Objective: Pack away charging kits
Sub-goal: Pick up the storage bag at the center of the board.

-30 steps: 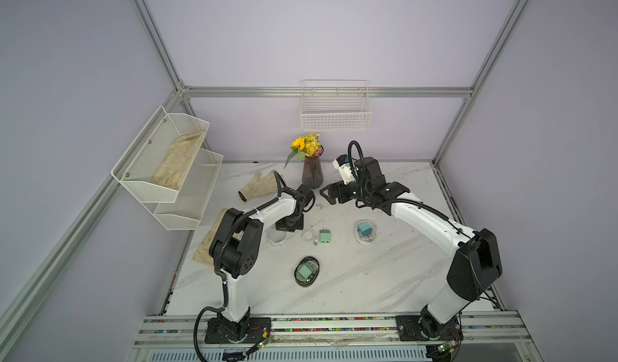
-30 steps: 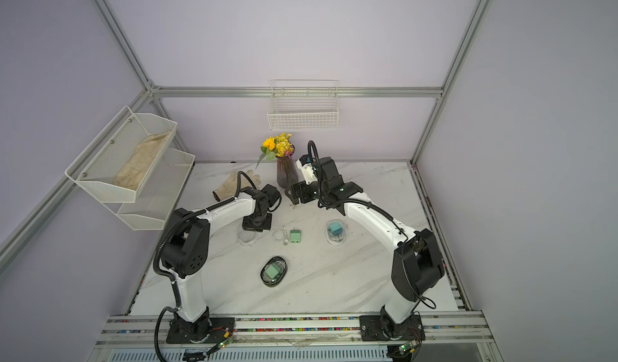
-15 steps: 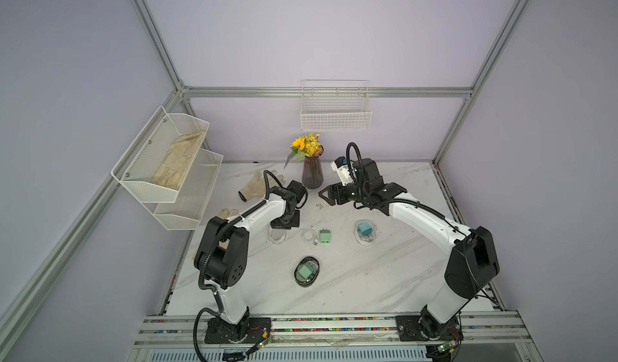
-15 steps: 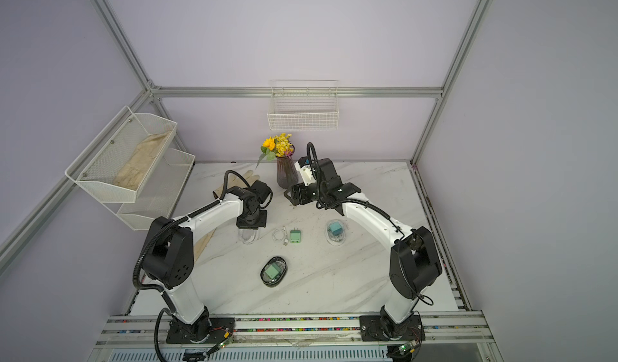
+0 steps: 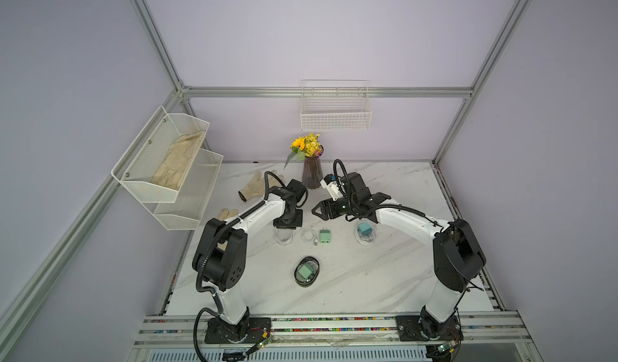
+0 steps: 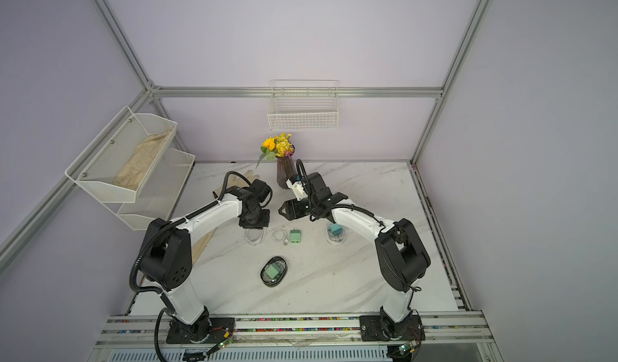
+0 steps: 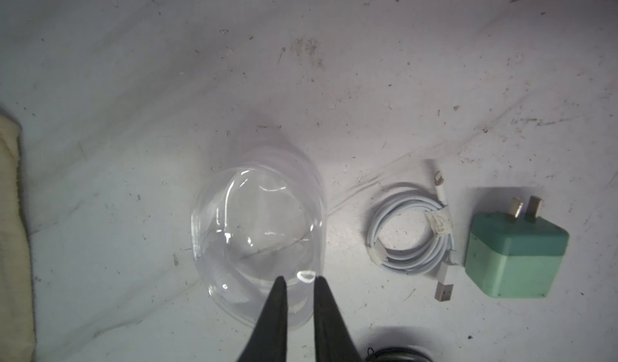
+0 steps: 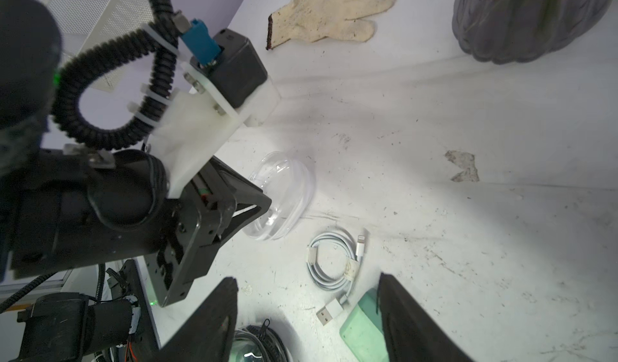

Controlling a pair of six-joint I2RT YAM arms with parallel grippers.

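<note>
Left wrist view: a white marbled tabletop point(image 7: 301, 59), scuffed and flecked with dirt, is seen from close above. An oval case of thin clear plastic point(image 7: 257, 223), glossy and empty, lies on it. The two black tapered fingers of the left gripper point(image 7: 299, 281) are held a narrow gap apart over one end of that case's rim; whether the plastic is touched cannot be told. Just beside the case, not touching it, a thin white cable point(image 7: 411, 233) is wound into a flat round coil bound by two pale bands, with its metal USB end lying free. A small square mint green plug adapter point(image 7: 515, 256), smooth, round-edged and bearing two flat metal prongs, lies right beside the coil on the side away from the case. Both are clear of the left fingers. In the right wrist view the broad black fingers of the right gripper point(image 8: 306, 278) are spread wide with nothing held; the coil and part of the adapter are seen through the gap, lying on the table. A cream knitted glove point(image 8: 337, 9) and a dark ribbed vase point(image 8: 521, 15) are seen farther off. In a top view a teal-blue plug adapter point(image 5: 363, 230) sits in a second clear case under the right arm, and another mint green adapter point(image 5: 306, 271) sits in a dark-rimmed oval case nearer the robot's bases.
</note>
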